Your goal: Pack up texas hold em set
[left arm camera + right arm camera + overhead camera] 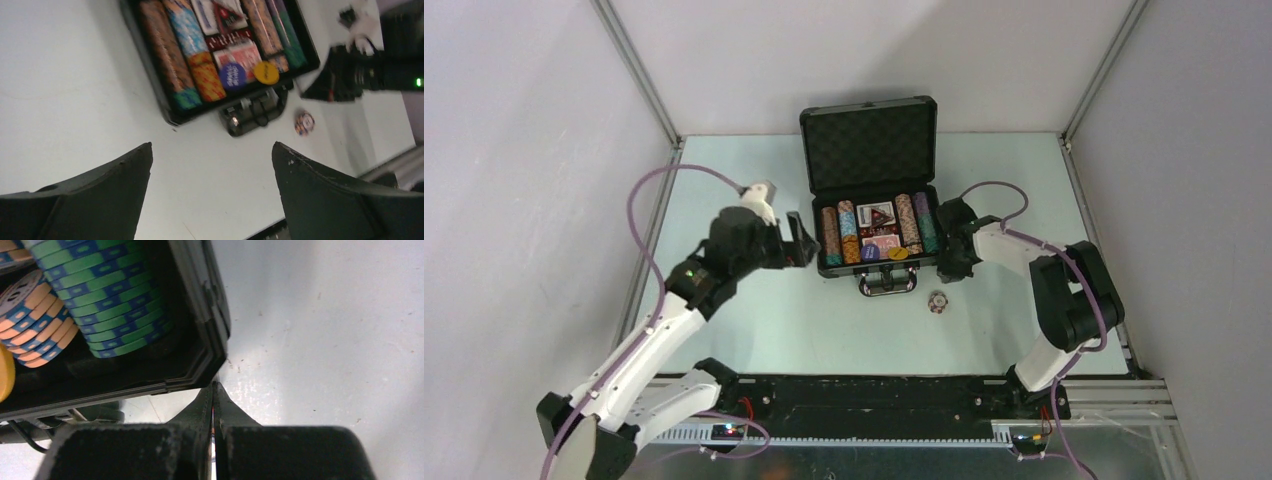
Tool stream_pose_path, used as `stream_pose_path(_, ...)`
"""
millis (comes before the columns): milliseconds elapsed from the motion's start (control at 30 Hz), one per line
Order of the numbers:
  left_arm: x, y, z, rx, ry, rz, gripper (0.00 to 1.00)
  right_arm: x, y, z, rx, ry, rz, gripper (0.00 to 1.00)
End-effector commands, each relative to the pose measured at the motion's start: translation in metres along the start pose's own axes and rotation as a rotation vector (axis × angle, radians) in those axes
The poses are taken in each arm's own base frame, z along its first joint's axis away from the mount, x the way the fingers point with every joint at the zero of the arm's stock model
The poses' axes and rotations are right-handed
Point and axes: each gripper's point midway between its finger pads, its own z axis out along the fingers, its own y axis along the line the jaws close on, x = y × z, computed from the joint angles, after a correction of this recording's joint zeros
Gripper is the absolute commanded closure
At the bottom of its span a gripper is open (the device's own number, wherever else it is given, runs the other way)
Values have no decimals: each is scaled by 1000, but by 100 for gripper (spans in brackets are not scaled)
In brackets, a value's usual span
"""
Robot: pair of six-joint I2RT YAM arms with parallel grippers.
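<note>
The black briefcase (868,150) stands open at the back middle, its foam-lined lid upright. Its base holds rows of striped poker chips (831,235), card decks (877,214), a blue disc (232,76) and a yellow disc (266,72). One loose striped chip (937,301) lies on the table in front of the case's front right corner; it also shows in the left wrist view (304,123). My left gripper (808,243) is open and empty, just left of the case. My right gripper (214,390) is shut, its tips at the case's front right corner (212,347).
Grey enclosure walls and metal frame posts (639,70) border the pale table. The right arm (365,75) sits close beside the case's right side. Green chips (110,300) and orange chips (35,325) fill the case's right end.
</note>
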Motion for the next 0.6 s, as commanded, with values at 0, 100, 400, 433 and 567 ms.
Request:
stream_pose_path(0,14,-51,12,191,-64,-46,7,-4,14,0,-36,-1,-25,100)
stream_pose_path(100,36,-73,18,255,-26,-34,8,-2,17,2,-48,10,-31,100)
stream_pose_path(400,25,-72,6,224,-63,41,9,6,19,-2,-25,12,-48,100)
stream_pose_path(433,24,-71,4,219,-63,53,9,10,18,-2,-13,15,-53,100)
stream_pose_path(567,17,-67,-3,197,-78,72,8,18,17,-5,4,16,-45,100)
